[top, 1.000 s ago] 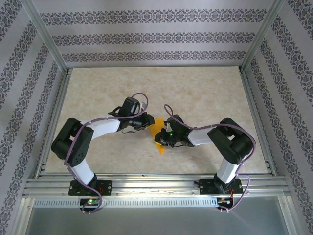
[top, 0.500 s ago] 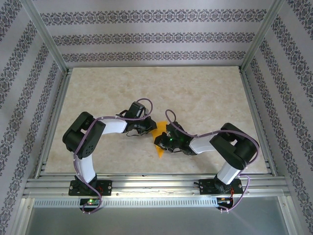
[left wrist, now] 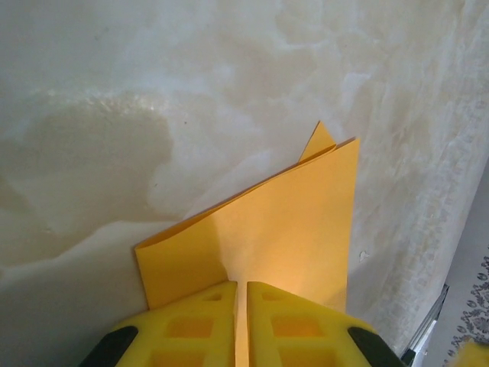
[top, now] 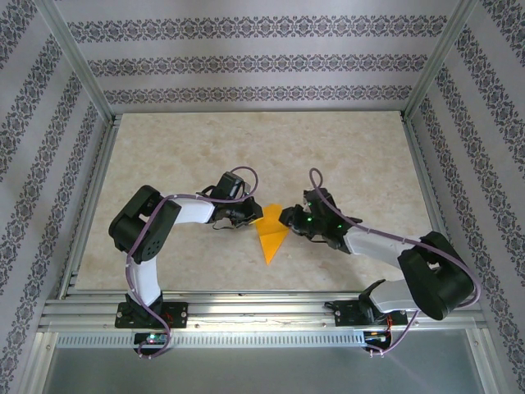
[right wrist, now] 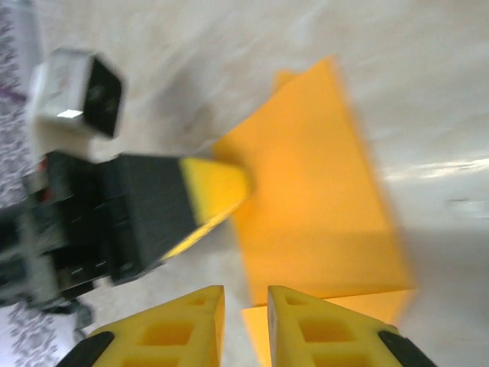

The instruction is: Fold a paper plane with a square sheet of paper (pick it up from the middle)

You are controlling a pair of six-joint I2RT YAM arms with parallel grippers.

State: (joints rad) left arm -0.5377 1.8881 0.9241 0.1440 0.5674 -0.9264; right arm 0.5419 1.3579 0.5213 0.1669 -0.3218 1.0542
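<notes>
Paper (top: 271, 236) folded to a layered point, wings not yet made; left pincer (left wrist: 246, 285) pinches its edge; right pincer (right wrist: 246, 291) slightly spread.

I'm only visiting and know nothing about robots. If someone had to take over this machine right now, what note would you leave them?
Left gripper: jaws shut on the sheet of paper, pinching one edge.
Right gripper: jaws slightly apart at the sheet's opposite side, with no clear grip.
Paper: on the table between the two arms, folded into a layered triangle whose point faces the near edge.
Done: first folds are in.
Left: the remaining folds, since it is not yet a slim dart.
</notes>
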